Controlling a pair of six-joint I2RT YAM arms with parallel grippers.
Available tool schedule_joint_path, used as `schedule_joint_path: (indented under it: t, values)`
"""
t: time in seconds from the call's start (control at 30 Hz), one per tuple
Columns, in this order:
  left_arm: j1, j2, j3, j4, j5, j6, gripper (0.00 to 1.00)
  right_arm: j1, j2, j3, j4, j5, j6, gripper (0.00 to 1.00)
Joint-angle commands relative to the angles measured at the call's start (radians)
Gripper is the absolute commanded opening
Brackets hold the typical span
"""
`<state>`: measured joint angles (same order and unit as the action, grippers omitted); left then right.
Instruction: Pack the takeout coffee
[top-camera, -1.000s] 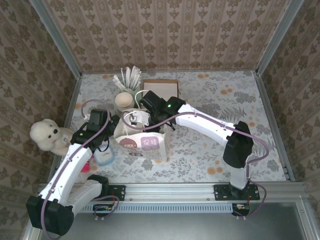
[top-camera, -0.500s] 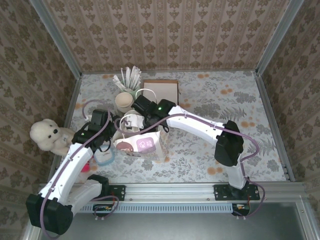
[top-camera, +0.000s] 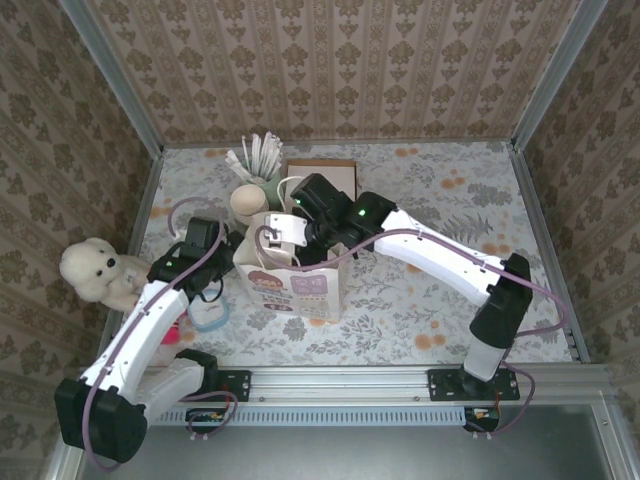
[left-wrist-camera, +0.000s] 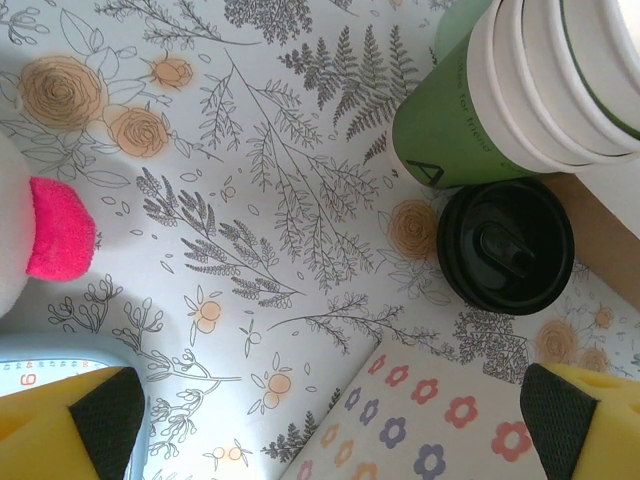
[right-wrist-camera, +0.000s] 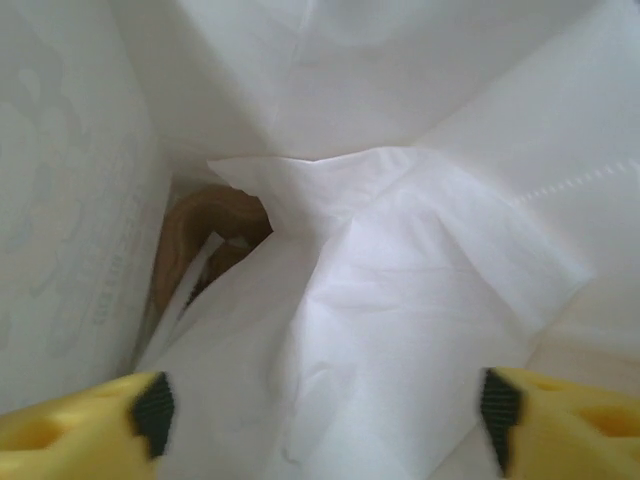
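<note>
Left gripper and right gripper are standing wide, empty, the right inside the paper bag; the takeout coffee is likely behaving light, crushable, spill-prone, so grip mid-wall, gently.

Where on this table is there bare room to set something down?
Bare cloth: the right half of the table, beyond the right arm, and the near strip right of the paper bag. Crowded: far left, where stacked cups, stirrers and a cardboard box cluster.
</note>
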<state>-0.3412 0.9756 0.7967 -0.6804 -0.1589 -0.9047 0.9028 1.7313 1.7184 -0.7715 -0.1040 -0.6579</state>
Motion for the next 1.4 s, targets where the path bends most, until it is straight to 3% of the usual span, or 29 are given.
schedule_joint_path:
  t: [0.0,0.3,0.6,0.83,1.03,1.23,1.37]
  values:
    - [-0.011,0.019,0.046,0.010,0.018,0.005,1.00,-0.008,-0.067,-0.089,0.105,0.063,-0.117,1.00]
    - [-0.024,0.054,0.054,0.038,0.020,-0.009,1.00,-0.005,-0.252,-0.374,0.460,0.215,-0.403,1.00]
    - [-0.039,0.108,0.072,0.061,0.034,-0.006,1.00,-0.005,-0.238,-0.538,0.686,0.286,-0.628,0.98]
    - [-0.062,0.129,0.079,0.067,0.030,-0.012,1.00,-0.009,-0.187,-0.479,0.624,0.188,-0.558,0.98]
    - [-0.065,0.126,0.080,0.070,0.020,-0.013,1.00,-0.035,-0.248,-0.460,0.609,0.156,-0.519,0.99]
    - [-0.065,0.136,0.090,0.070,0.012,-0.005,1.00,-0.037,-0.324,-0.561,0.875,0.199,-0.649,0.99]
    - [-0.065,0.141,0.091,0.075,0.022,-0.005,1.00,-0.039,-0.373,-0.590,0.936,0.177,-0.761,0.99]
